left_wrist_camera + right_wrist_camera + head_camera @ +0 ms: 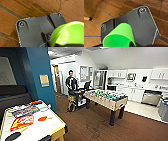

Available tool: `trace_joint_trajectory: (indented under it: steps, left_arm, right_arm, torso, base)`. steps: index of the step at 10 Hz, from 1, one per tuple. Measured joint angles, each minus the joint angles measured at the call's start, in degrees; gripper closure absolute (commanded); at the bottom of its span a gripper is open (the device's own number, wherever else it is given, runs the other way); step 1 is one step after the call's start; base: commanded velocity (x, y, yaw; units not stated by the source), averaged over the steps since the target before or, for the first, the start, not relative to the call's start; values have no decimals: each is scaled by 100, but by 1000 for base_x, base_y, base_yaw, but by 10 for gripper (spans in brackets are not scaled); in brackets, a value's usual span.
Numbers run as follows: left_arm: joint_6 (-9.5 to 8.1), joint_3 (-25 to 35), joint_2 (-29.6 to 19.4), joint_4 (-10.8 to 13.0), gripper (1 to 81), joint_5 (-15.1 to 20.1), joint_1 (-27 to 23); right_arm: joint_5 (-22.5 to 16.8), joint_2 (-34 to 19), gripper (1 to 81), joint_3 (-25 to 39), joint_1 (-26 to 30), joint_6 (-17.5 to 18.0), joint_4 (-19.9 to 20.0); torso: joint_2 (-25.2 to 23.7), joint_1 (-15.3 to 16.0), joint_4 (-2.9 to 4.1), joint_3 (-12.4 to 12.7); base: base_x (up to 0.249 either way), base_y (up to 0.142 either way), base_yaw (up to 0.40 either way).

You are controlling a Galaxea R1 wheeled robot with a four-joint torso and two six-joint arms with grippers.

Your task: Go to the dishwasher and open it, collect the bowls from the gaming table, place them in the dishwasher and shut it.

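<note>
So right now I'm rolling across the brown wood-look floor [100,124] with a bowl in each hand, as far as I can judge. My left wrist camera has a lime green bowl [70,33] sitting right at the end of the arm, hollow side showing, glossy with little highlights inside, and my right wrist camera has another green bowl [120,36] seen more from the outside wall and rim. They look like thin plastic to me: light, fairly stiff, won't shatter if dropped, but smooth and slippery, so I'd pinch across the rim wall, not the curved body. Honest caveat: I can't make out my fingers on either side, so I can't tell if they're clamped down or loose; the bowls just sit where a held thing would sit. The head camera gives what the wrists don't, the whole room: the gaming table [32,122] with its white top and yellow edge is close on my left, a foosball table [106,98] stands mid-room, a person [71,82] stands behind a cart [77,97], and the dishwasher [151,97] is over at the far right under the white counters, its steel front tilted out and looking open, well apart from me
</note>
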Motion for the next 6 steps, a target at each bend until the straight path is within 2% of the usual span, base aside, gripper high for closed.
trace_joint_trajectory:
  steps: [6]
  left_arm:
    - [0, -11, 30, 0, 811, 71, 0]
  right_arm:
    - [0, 11, 811, 0, -13, 0, 0]
  torso:
    - [0, 0, 0, 0]
  base:
    - [0, 0, -395]
